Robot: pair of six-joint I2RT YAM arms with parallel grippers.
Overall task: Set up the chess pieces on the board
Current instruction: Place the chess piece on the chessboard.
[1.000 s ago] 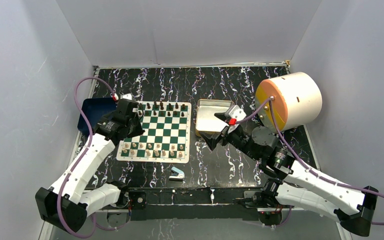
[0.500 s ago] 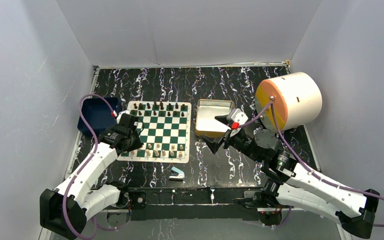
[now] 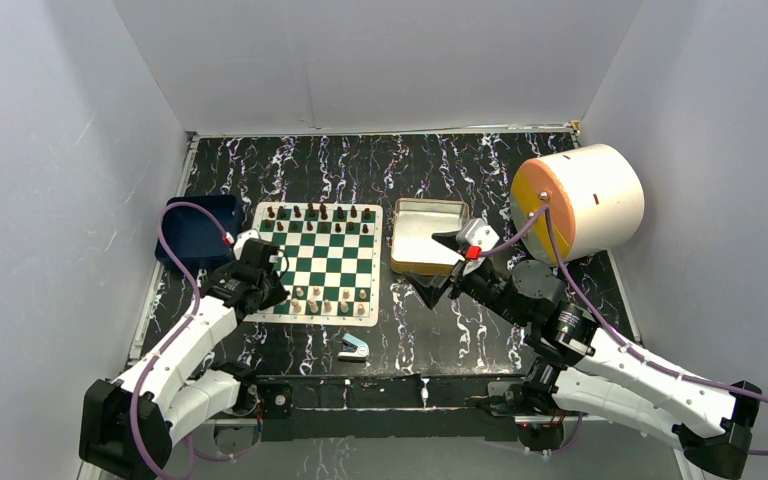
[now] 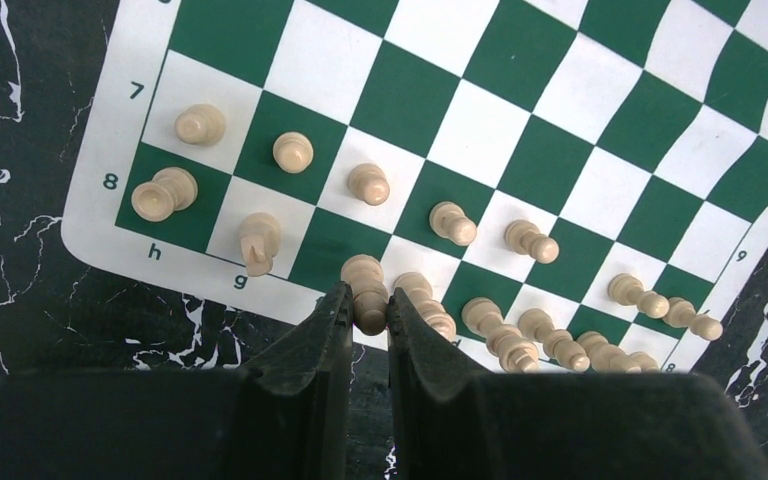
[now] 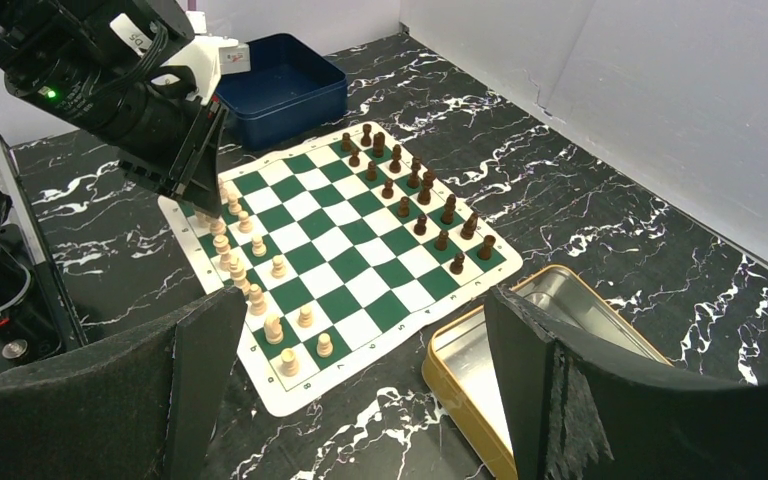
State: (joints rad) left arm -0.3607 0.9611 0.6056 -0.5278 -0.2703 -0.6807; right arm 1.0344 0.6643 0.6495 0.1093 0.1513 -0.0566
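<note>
Black marbled tabletop (image 3: 440, 170), closed in by plain white walls on three sides.

Left tool (image 4: 368, 303): clenched on one pale piece (image 4: 363, 275). The head of the piece is pinched between the two fingertips and its base points away from the tool. Whether the base rests on the board (image 4: 480, 110) or hangs just above it cannot be told. The board lies directly under and ahead of this tool, which sits over the board's edge row.

Other pale pieces (image 4: 290, 152): standing in two rows that run off to both sides of the left tool's tips. One of them is just beside the tool's right finger.

Dark pieces (image 3: 320, 213): in two rows along the opposite edge of the board, well ahead of the left tool and well apart from both tools.

Right tool (image 5: 360, 335): released, fingers spread wide, nothing between them. It hangs above the tabletop off the board's side. The board lies ahead of it toward its left finger, and the open silver tin (image 5: 560, 300) lies just ahead on its right-finger side.

Other items:
- A dark blue tray (image 3: 195, 228) sits beyond the left tool, off the board's corner.
- A small blue-and-white stapler-like object (image 3: 354, 347) lies on the tabletop behind both tools, between the two arms.
- A cream drum with an orange face (image 3: 580, 200) stands beyond the right tool, to its right.
</note>
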